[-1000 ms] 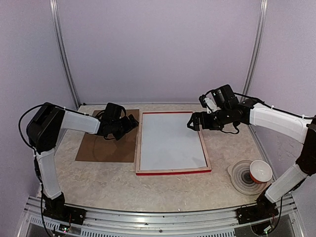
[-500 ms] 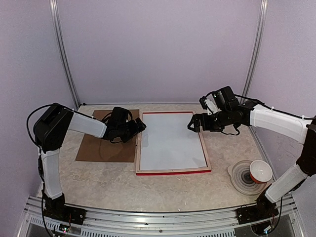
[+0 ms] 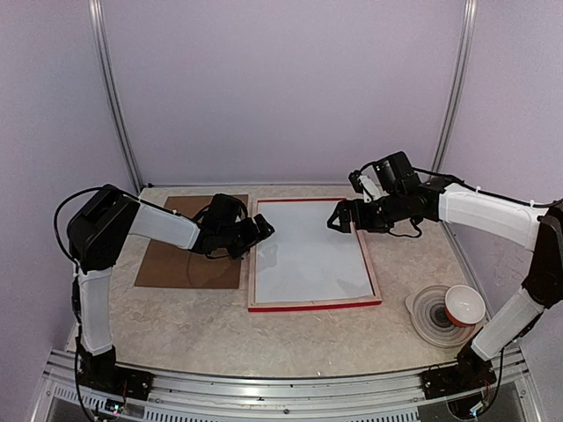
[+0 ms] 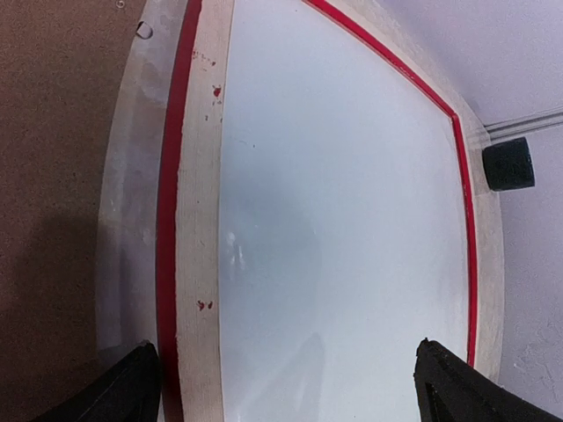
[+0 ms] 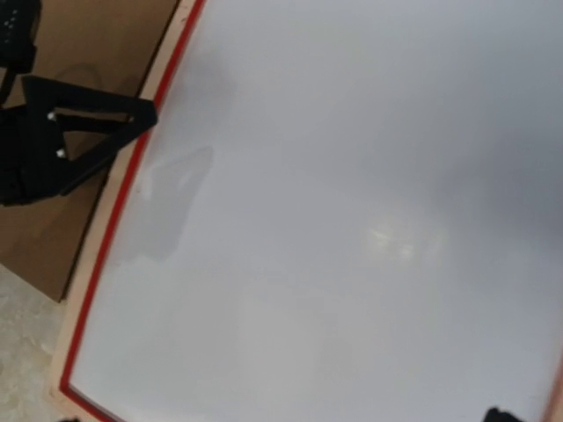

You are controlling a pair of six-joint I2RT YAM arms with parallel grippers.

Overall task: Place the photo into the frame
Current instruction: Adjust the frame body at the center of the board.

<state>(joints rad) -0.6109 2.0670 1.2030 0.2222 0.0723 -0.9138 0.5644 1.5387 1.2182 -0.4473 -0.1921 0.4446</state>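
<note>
1. Since a second ago my left gripper (image 3: pixel 261 229) has come off the flat brown backing board (image 3: pixel 176 264) to the left rail of the red-edged pale-wood picture frame (image 3: pixel 312 304). The frame has twisted slightly on the table (image 3: pixel 220 343). My right gripper (image 3: pixel 337 220) has edged along the frame's far right corner.
2. Top view: the frame lies back-up mid-table, filled by a plain white sheet (image 3: pixel 312 255). Both grippers stand spread wide and hold nothing. A small bowl (image 3: pixel 464 305) sits on a round ringed plate (image 3: pixel 429 323) by the near right corner.
3. Left wrist view: my left gripper (image 4: pixel 295 391) is spread wide, straddling the frame's (image 4: pixel 198 220) left rail. The backing board (image 4: pixel 53 176) lies just beside the frame.
4. Right wrist view: the white sheet (image 5: pixel 352 220) fills the picture and the left gripper (image 5: pixel 79 132) shows at the frame's (image 5: pixel 114 220) left edge. My own fingers barely show.
5. The cat photo's printed face shows nowhere. The white sheet could be its back, but I cannot tell.
6. My judgement: I am squaring up the frame and its contents. If the sheet is the print, the next move is to seat it flat and then fetch the backing board.
</note>
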